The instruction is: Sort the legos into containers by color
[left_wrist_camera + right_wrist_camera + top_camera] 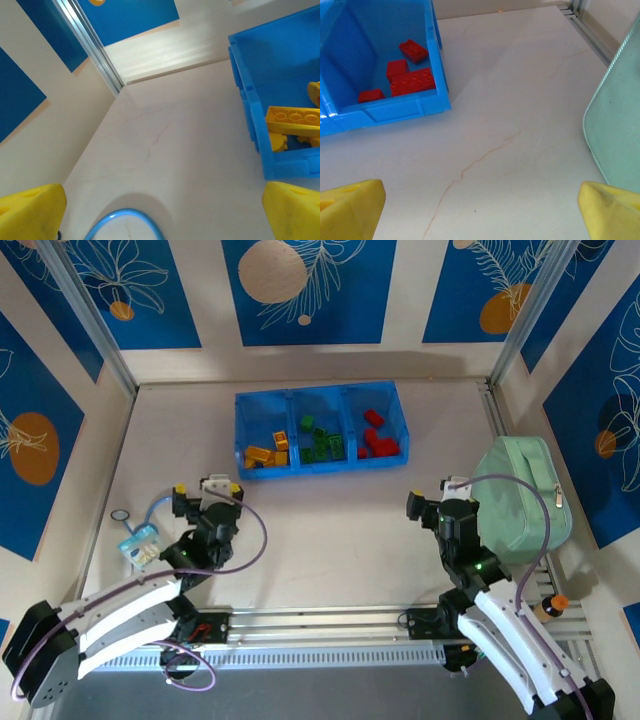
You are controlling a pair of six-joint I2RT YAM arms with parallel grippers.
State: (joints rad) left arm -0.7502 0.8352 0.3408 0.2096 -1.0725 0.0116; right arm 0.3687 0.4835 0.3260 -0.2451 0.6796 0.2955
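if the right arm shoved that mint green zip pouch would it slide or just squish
Probably squishes first: the mint-green pouch looks like soft fabric with rounded, bulging sides, so a push would likely dent it. It may then slide, since the table looks smooth. Tipping or rolling seems unlikely, as it lies low and broad.

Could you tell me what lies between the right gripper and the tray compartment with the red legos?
Just bare table; the right wrist view shows that stretch from the right gripper to the tray with the red legos.
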